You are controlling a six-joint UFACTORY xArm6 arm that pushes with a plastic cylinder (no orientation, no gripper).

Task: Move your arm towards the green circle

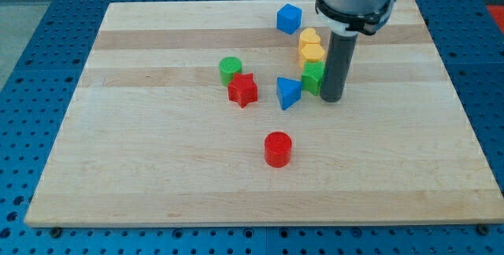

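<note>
The green circle [230, 69] is a short green cylinder left of the board's middle, touching the red star [243, 90] just below and right of it. My tip [331, 97] stands well to the right of it, right next to a green block [313, 77]. A blue triangle block [287, 93] lies between the red star and the green block.
Two yellow blocks [312, 45] are stacked in a line above the green block. A blue block [289, 19] sits near the view's top. A red cylinder [277, 149] stands lower in the middle. The wooden board [142, 168] rests on a blue perforated table.
</note>
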